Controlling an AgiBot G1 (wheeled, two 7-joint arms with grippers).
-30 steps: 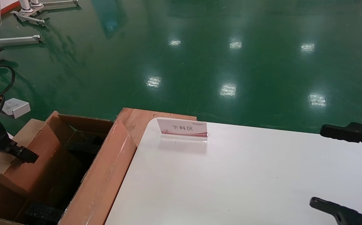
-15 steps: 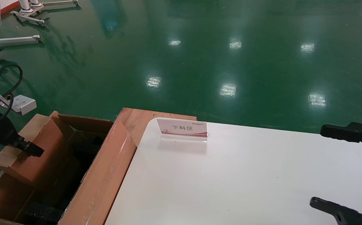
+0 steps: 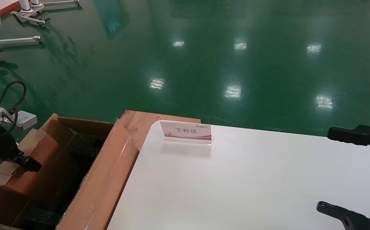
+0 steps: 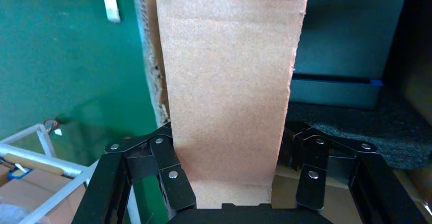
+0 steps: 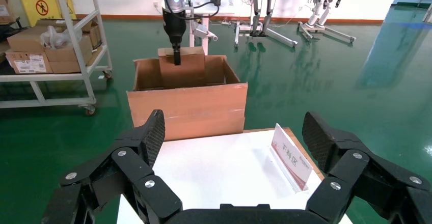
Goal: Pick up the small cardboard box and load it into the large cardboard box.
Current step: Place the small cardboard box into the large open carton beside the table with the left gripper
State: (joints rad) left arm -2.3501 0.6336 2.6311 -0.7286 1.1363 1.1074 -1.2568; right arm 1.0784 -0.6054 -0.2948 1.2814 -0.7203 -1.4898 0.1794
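Note:
My left gripper (image 3: 30, 163) is shut on the small cardboard box (image 3: 44, 152) and holds it by its top. The box sits in the opening of the large cardboard box (image 3: 108, 179), on its left side, with its lower part below the rim. In the left wrist view the small cardboard box (image 4: 229, 81) fills the space between the closed fingers (image 4: 170, 175), with black foam (image 4: 356, 132) below it. The right wrist view shows the small cardboard box (image 5: 183, 70) standing in the large cardboard box (image 5: 188, 109). My right gripper (image 3: 324, 169) hangs open and empty over the table's right side.
A white table (image 3: 236, 185) lies right of the large box, with a small red-and-white sign (image 3: 186, 131) near its far edge. A wooden board (image 3: 140, 119) sits by the table corner. A shelf cart with cartons (image 5: 51, 46) stands beyond on the green floor.
My left gripper first carried the small box slightly up and away, then brought it lower into the large box. The right arm has not moved.

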